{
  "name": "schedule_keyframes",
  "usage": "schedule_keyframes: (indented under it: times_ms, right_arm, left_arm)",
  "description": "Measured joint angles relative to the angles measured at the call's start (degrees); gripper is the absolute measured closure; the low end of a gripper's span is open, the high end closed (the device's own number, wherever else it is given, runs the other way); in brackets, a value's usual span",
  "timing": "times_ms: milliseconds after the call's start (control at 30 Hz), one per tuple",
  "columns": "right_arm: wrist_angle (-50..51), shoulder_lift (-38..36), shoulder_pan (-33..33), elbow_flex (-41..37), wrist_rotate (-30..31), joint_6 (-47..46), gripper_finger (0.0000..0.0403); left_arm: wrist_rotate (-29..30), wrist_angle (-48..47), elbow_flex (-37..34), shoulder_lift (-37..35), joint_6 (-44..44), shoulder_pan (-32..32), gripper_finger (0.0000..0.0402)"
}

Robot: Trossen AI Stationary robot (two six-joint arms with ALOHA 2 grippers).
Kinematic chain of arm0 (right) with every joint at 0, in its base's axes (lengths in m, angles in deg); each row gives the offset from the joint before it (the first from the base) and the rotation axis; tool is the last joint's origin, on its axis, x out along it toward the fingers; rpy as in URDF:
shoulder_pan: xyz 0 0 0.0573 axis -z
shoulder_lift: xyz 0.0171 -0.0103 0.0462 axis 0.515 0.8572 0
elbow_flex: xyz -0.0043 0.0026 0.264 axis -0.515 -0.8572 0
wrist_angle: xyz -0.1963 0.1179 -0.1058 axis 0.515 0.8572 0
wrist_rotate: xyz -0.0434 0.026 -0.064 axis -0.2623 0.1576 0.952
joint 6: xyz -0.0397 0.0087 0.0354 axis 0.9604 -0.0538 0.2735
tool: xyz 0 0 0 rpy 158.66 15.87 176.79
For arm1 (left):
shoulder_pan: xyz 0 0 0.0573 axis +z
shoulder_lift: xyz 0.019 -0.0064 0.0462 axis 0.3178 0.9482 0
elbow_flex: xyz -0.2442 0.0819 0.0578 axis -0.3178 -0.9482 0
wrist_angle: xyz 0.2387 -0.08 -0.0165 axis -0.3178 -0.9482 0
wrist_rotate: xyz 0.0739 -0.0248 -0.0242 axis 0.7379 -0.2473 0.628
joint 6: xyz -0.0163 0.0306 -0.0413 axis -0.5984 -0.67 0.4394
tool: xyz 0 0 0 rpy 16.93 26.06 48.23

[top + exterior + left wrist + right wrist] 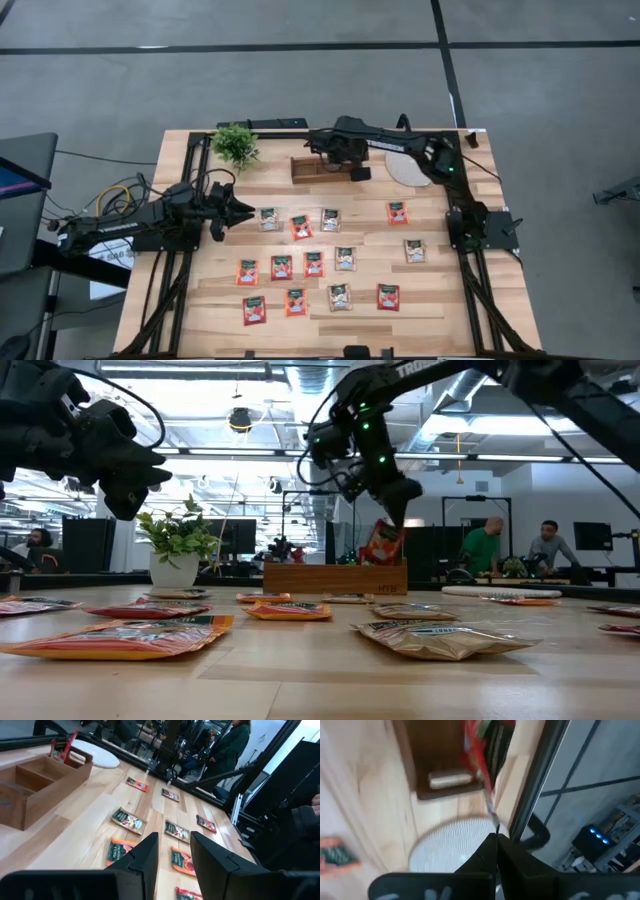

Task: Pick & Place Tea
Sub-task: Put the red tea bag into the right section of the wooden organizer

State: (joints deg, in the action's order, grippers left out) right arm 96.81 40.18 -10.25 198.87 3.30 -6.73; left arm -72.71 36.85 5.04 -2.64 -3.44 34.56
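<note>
Bright, even light from above on the table (pixel 400 300), with only soft, short shadows beside the tea sachets (pixel 314 263). At table height the ceiling lights (pixel 240 420) glare white and the nearest sachet (pixel 440 638) looks soft. The right wrist view is heavily smeared, the wooden tray (pixel 450 765) and the pale disc (pixel 455 845) blurred. The left wrist view is sharper, with straight edges bowing at its borders.

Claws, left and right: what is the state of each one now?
Left claw: open, holding nothing.
Right claw: closed on a red tea sachet.
</note>
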Motion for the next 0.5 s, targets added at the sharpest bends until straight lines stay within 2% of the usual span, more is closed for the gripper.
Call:
schedule_keyframes:
  times_ms: [133,500]
  right_arm:
    - [-0.2,1.7,-0.1,2.7,-0.1,0.2,0.0403]
    - [0.0,1.4,-0.1,2.8,-2.5,1.1,0.0403]
  left_arm:
    - [-0.1,0.0,0.0,0.9,0.0,0.0,0.0296]
    - [0.0,0.0,0.0,2.6,-0.2,0.0,0.0296]
